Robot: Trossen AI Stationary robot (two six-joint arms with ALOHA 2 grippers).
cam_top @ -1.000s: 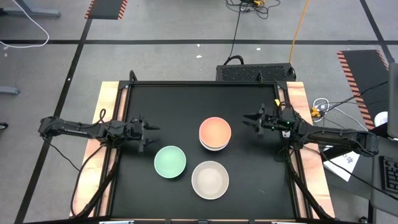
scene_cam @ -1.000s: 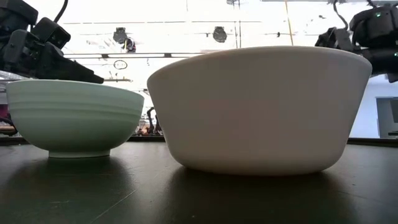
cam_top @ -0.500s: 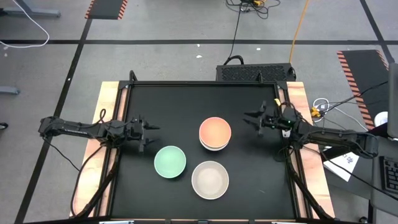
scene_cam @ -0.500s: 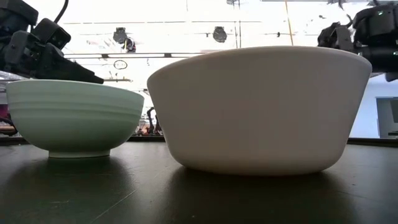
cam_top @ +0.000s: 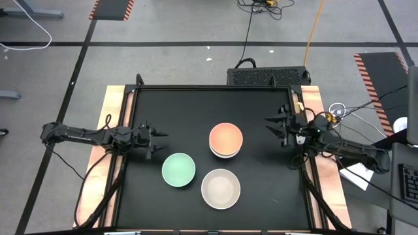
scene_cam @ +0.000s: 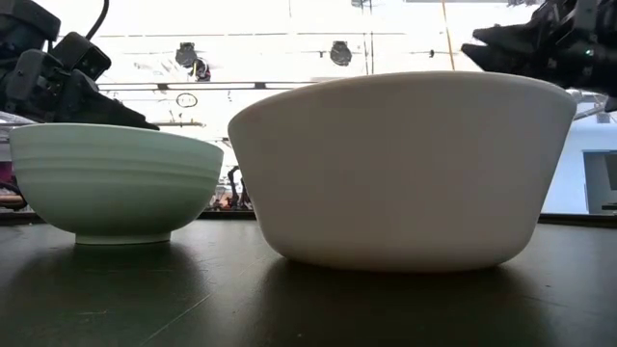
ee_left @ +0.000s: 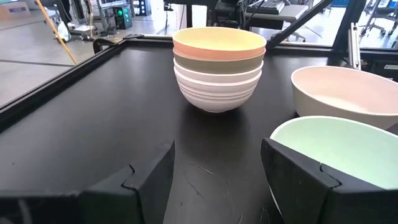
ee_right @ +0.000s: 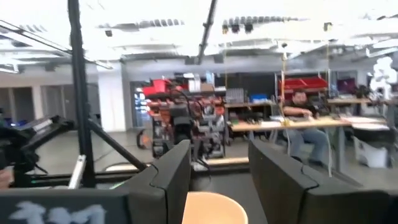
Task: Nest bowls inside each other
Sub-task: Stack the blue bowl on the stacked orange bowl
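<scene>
Smooth, rigid mint green bowl [cam_top: 178,170], at 8 o'clock from the stack [cam_top: 226,140], likely slippery; pinch its rim; left tool [cam_top: 154,141] wide, right tool [cam_top: 274,126] wide, both empty.

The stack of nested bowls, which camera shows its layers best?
The left wrist view: the stack shows side-on, salmon-orange over grey-brown over white. The high view shows only its top; the low view hides it; the right wrist view catches just a rim.

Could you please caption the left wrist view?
Open left hand faces four stacked bowls, beside mint green bowl and cream-beige bowl.
</scene>
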